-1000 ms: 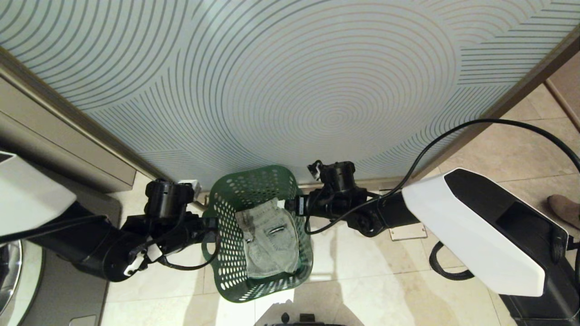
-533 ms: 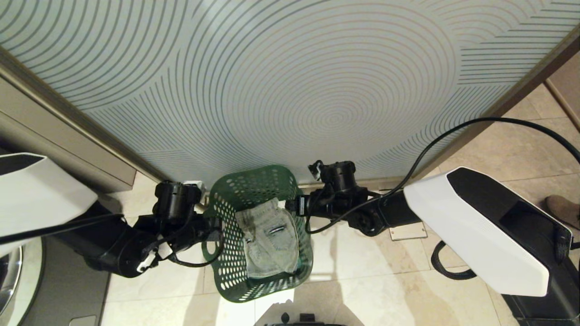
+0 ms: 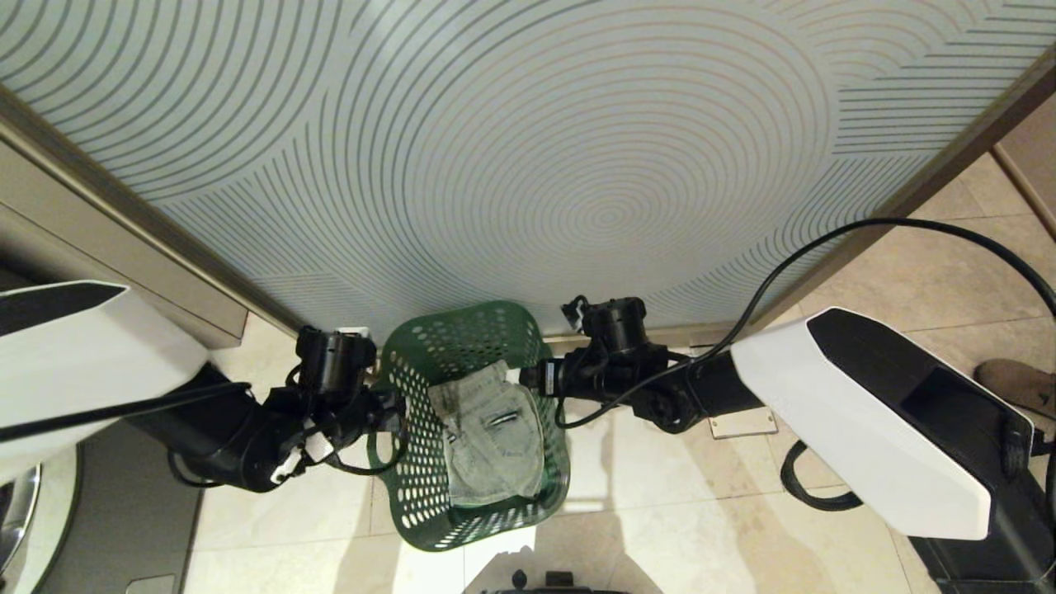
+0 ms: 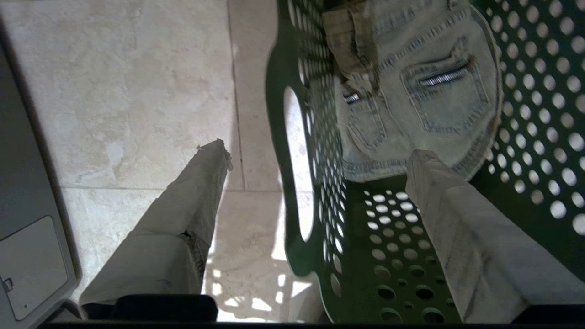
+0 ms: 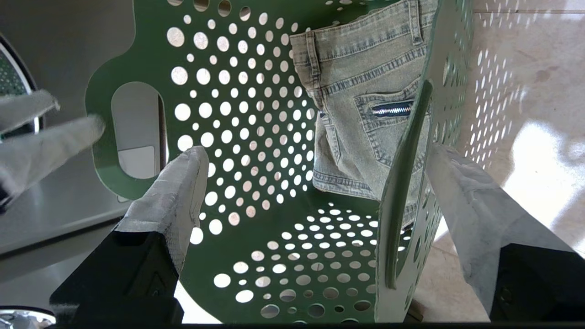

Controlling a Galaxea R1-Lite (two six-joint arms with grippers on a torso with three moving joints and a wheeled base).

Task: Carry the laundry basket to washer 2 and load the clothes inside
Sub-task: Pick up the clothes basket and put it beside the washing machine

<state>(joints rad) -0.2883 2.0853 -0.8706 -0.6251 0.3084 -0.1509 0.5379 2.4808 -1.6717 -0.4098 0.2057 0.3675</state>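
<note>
The green laundry basket (image 3: 417,487) stands on the tiled floor in front of me, with the folded pale denim clothes (image 3: 491,437) lying in it. My left gripper (image 3: 388,412) is open astride the basket's left wall (image 4: 297,192), one finger (image 4: 201,183) outside and the other finger (image 4: 438,196) inside, touching nothing. My right gripper (image 3: 528,375) is open astride the right wall (image 5: 402,192) in the same way. The clothes (image 5: 361,114) lie past both grippers. A dark grey washer (image 3: 115,511) with a chrome door rim is at the far left. No number label shows on it.
A patterned frosted glass wall (image 3: 528,165) rises right behind the basket. A beige cabinet (image 3: 99,256) stands at back left. A black cable (image 3: 825,239) loops over my right arm. A brown shoe (image 3: 1019,384) is at the right edge, and a metal floor plate (image 3: 742,423) lies under the right arm.
My left gripper has opened around the basket's left wall, and the left arm has shifted toward the basket. The basket, the clothes and the right arm have stayed put.
</note>
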